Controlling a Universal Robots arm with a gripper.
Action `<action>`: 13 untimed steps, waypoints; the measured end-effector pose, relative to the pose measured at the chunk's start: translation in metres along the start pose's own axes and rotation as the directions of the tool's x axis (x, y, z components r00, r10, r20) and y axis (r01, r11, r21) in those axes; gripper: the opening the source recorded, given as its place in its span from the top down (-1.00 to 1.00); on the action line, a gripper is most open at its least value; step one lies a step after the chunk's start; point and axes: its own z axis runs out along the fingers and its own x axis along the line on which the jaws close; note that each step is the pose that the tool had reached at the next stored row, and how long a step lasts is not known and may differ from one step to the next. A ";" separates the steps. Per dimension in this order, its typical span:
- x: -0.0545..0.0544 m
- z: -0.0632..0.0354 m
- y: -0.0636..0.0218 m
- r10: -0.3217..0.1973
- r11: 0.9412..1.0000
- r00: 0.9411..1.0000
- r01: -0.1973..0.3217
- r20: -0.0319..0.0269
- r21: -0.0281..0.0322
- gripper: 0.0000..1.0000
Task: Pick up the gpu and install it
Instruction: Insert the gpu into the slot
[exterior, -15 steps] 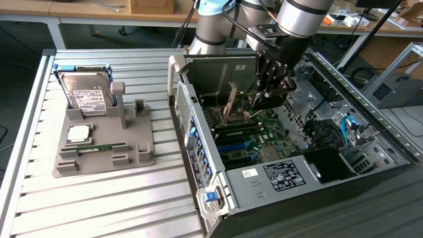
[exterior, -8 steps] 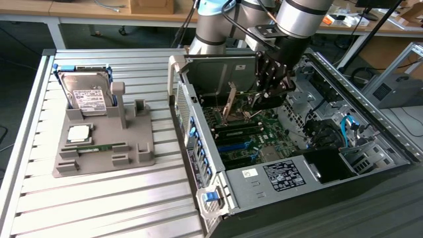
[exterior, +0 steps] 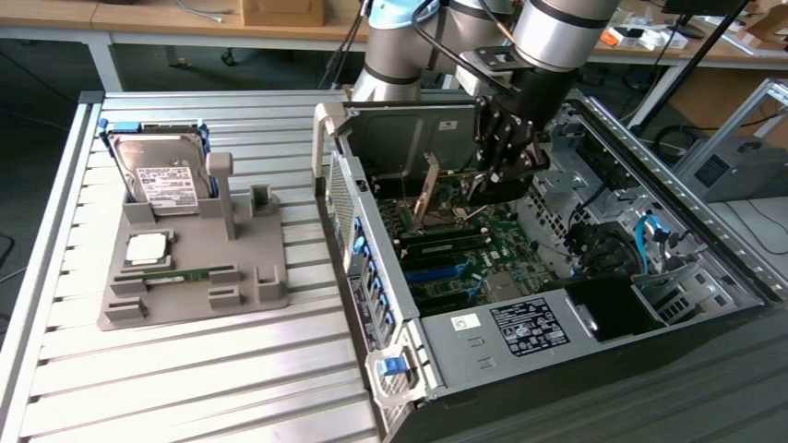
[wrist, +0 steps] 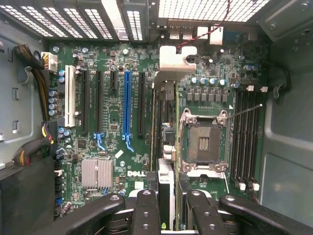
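green motherboard (wrist: 146,147) is filling the floor of the open computer case (exterior: 689,231), and the gripper (exterior: 499,175) is hanging inside the case just above it, carried by the silver arm (exterior: 560,32) that is reaching in over the case's rear wall. in the wrist view the gripper (wrist: 166,205) is showing its dark fingers (wrist: 146,210) clamped on the gpu (wrist: 164,147), a thin card seen edge-on that is running between them toward the case's rear slots. the card's metal bracket end (wrist: 177,56) is sitting near the rear wall. the card is standing upright over the motherboard between the blue expansion slot (wrist: 126,105) and the open cpu socket (wrist: 203,142); whether its lower edge is touching the board i cannot tell. in the exterior view the gpu (exterior: 431,189) is appearing as a narrow tan strip standing upright inside the case, just beside the gripper. ram slots (wrist: 244,142) are lying on the far side of the socket from the card. well apart from the case, on the slatted table (exterior: 185,388), a grey fixture (exterior: 197,277) is holding a hard drive (exterior: 166,180), a cpu chip (exterior: 148,246) and a green ram stick (exterior: 185,274).
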 end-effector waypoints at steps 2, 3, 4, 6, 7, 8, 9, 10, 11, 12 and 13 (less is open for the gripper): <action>0.000 0.0002 0.0004 0.000 1.000 1.000 0.000 0.000 0.000 0.47; 0.000 0.0003 0.0006 0.000 1.000 1.000 0.000 0.000 0.000 0.47; 0.000 0.0005 0.0009 0.000 1.000 1.000 0.000 0.000 0.000 0.47; 0.000 0.0007 0.0012 0.000 1.000 1.000 0.000 0.000 0.000 0.47; 0.000 0.0008 0.0014 0.000 1.000 1.000 0.000 0.000 0.000 0.47; 0.000 0.0009 0.0015 0.000 1.000 1.000 0.000 0.000 0.000 0.47; 0.000 0.0010 0.0017 0.000 1.000 1.000 0.000 0.000 0.000 0.47; 0.000 0.0011 0.0019 0.000 1.000 1.000 0.000 0.000 0.000 0.47; 0.000 0.0012 0.0020 0.000 1.000 1.000 0.000 0.000 0.000 0.47; 0.000 0.0021 0.0034 0.000 1.000 1.000 0.000 0.000 0.000 0.47; 0.000 0.0028 0.0046 0.000 1.000 1.000 0.000 0.000 0.000 0.47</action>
